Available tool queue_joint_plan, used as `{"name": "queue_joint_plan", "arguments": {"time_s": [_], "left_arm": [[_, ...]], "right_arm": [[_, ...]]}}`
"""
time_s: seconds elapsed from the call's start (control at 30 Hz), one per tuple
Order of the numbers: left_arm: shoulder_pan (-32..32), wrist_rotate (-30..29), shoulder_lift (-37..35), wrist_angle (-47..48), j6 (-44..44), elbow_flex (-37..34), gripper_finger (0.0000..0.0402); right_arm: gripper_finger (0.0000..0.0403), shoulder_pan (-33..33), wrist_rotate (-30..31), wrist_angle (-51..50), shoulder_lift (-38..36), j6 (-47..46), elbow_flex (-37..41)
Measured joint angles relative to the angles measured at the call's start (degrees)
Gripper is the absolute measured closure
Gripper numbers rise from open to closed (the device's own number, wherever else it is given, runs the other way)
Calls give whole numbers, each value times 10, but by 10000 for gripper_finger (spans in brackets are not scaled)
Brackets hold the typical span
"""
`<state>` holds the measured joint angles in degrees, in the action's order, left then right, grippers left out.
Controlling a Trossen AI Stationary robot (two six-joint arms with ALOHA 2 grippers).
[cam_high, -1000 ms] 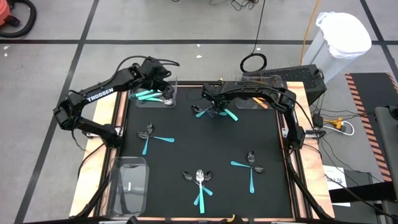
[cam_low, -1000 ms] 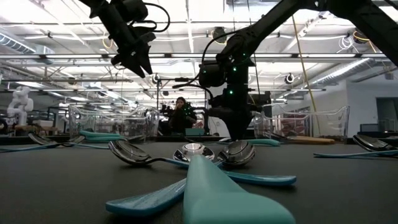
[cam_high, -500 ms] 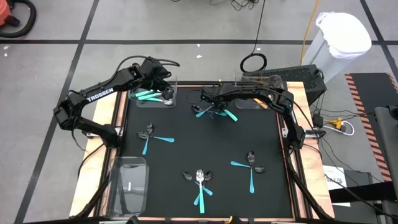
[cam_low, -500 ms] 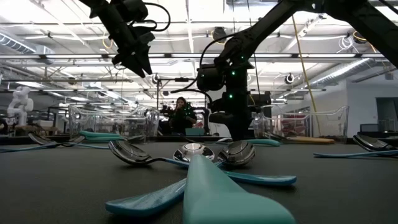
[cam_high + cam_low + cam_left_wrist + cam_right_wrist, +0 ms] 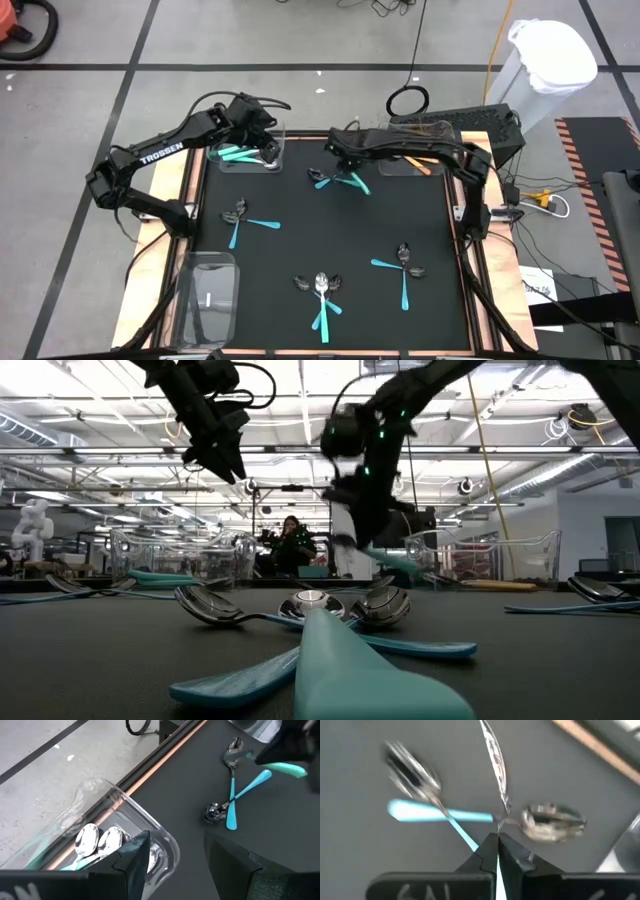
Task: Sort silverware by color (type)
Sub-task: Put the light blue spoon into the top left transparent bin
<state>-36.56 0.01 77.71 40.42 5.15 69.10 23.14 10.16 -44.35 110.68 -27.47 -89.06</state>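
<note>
My right gripper (image 5: 338, 166) hangs over the far middle of the black mat, shut on a teal-handled piece of silverware (image 5: 260, 764) that is lifted off the mat. Under it, two more teal-handled spoons (image 5: 322, 181) lie crossed on the mat. My left gripper (image 5: 175, 840) hovers open above the far-left clear bin (image 5: 250, 152), which holds teal-handled spoons (image 5: 95, 840). It touches nothing. My right gripper pinches the piece between its two fingers where the silver neck meets the teal handle (image 5: 501, 826). It comes steeply from above. The silver head (image 5: 495, 755) sticks out on one side and the teal handle (image 5: 284, 769) on the other. The piece hangs clear of the mat.
Three clusters of teal-handled silverware lie on the mat: left (image 5: 247, 218), near middle (image 5: 321, 292) and right (image 5: 402, 265). A far-right bin (image 5: 410, 152) holds an orange-handled piece. Another clear bin (image 5: 210, 295) stands at the near left.
My right gripper has taken hold of one teal-handled piece from the far-middle pile and risen, tipping a little. The piece is now lifted clear, while the two others stay crossed on the mat.
</note>
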Motion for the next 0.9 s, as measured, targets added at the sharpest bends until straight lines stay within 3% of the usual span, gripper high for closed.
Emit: {"name": "queue_joint_plan", "arguments": {"time_s": [0.1,0.23,0.47,0.63,0.9], "left_arm": [[0,15,0,0,-2,0,212],[-1,78,0,-13,-27,0,212],[-1,221,0,-188,0,-32,212],[-2,238,0,-283,39,-51,212],[0,266,0,-306,37,-57,212]], "right_arm": [[401,0,-5,47,-31,-12,0],[401,0,-14,152,-71,-18,0],[402,-1,-45,336,-103,-11,0],[402,-7,-81,413,-107,-1,0],[402,-19,-134,484,-106,20,0]]}}
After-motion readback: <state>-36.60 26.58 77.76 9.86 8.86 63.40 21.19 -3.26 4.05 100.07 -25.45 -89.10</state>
